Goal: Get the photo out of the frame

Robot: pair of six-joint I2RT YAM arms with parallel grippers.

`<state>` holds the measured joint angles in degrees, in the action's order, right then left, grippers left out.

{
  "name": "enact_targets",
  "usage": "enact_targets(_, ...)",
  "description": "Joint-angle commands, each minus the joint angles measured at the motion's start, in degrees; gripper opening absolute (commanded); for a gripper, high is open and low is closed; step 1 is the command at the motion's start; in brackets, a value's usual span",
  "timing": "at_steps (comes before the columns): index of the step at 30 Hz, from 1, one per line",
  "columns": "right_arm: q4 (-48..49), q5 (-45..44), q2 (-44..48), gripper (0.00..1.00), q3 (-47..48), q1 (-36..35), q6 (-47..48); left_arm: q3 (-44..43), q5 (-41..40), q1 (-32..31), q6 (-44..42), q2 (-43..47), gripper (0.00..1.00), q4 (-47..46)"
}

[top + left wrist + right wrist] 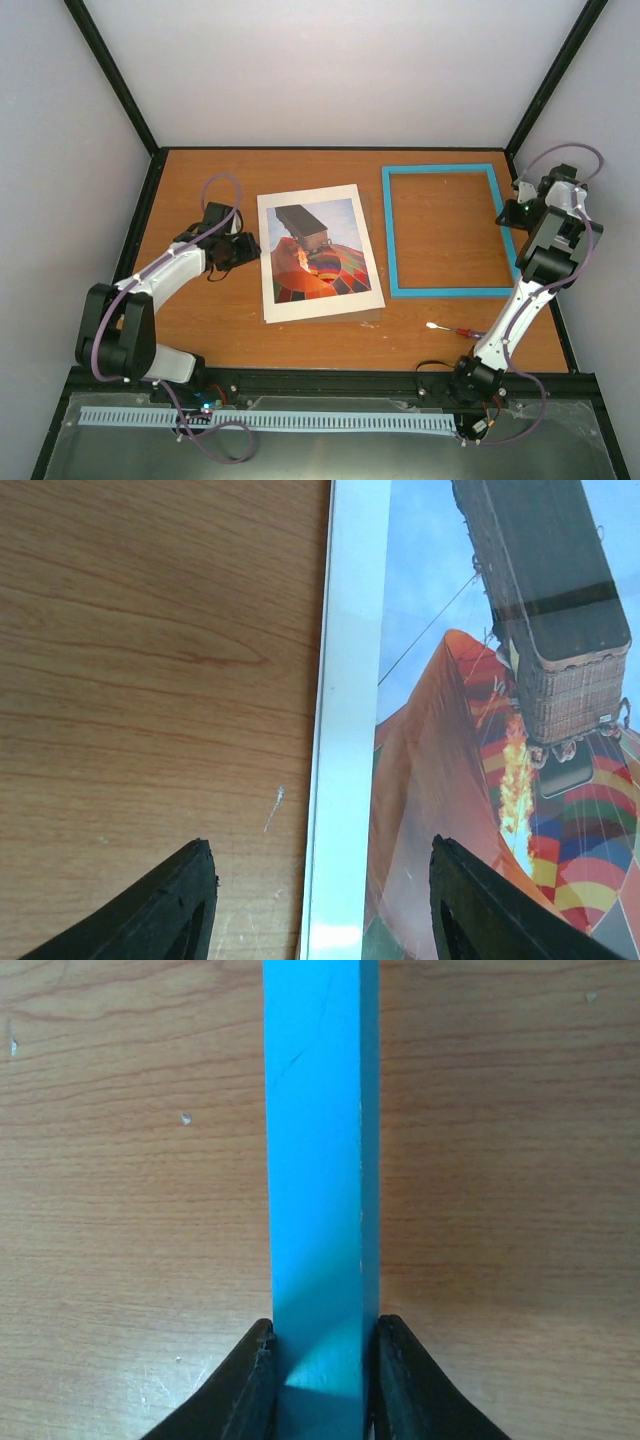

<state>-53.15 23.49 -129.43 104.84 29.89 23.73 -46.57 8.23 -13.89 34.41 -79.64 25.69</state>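
Note:
The photo (pixel 318 250), a hot-air balloon print with a white border, lies flat at the middle of the table, outside the frame. The light-blue frame (pixel 450 291) lies flat to its right, with bare table showing through its opening. My left gripper (pixel 245 247) is at the photo's left edge. In the left wrist view it (pixel 322 880) is open and straddles the white border of the photo (pixel 470 710) without gripping it. My right gripper (pixel 512 212) is at the frame's right side. In the right wrist view it (pixel 322 1360) is opening around the blue frame bar (pixel 320 1160).
A small red-handled tool (pixel 455 330) lies near the front right, beside the right arm. A clear sheet (pixel 372 312) peeks out under the photo's lower right edge. Grey walls and black posts enclose the table on three sides.

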Motion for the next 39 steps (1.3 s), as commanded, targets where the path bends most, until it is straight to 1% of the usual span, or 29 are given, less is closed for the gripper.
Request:
enact_targets(1,2.11,0.1,0.85,0.25,-0.16,0.17,-1.97,-3.49,0.65,-0.35,-1.65,-1.94,0.59,-0.49)
enact_targets(5,4.09,-1.41,3.55,0.41,-2.86,0.17,-2.62,-2.91,1.09,-0.35,-1.34,-2.02,0.59,-0.69)
enact_targets(8,4.61,-2.59,5.61,0.47,-5.03,0.17,-3.46,-1.98,1.03,-0.35,-1.15,-1.22,0.6,-0.89)
enact_targets(13,4.66,0.46,11.11,0.48,-10.99,-0.11,-3.48,-0.67,1.19,-0.35,-1.36,-0.72,0.61,-1.26)
enact_targets(17,4.47,2.21,17.65,0.48,-16.4,-3.17,-2.85,0.18,1.71,-0.35,-2.17,-0.69,0.61,-1.11)
enact_targets(22,5.57,4.68,26.83,0.48,-24.78,-11.02,-0.73,1.82,1.42,-0.33,-2.77,0.47,0.61,-1.39)
enact_targets(25,4.9,8.12,30.79,0.47,-28.6,-17.95,2.04,2.19,2.9,-0.35,-2.32,0.47,0.61,-1.26)
enact_targets(27,4.46,8.62,33.25,0.47,-30.5,-22.72,2.92,2.83,4.67,-0.35,-1.64,1.12,0.6,-1.6)
enact_targets(30,4.25,9.01,35.58,0.46,-32.97,-29.71,4.54,4.4,7.1,-0.35,-1.24,2.77,0.59,-2.44)
enact_targets(33,6.04,9.39,37.75,0.45,-36.6,-35.92,5.33,6.22,9.24,-0.35,-2.18,3.8,0.57,-3.37)
enact_targets(39,8.48,6.52,39.44,0.45,-41.91,-49.04,7.5,7.93,9.67,-0.44,-1.43,3.44,0.57,-2.74)
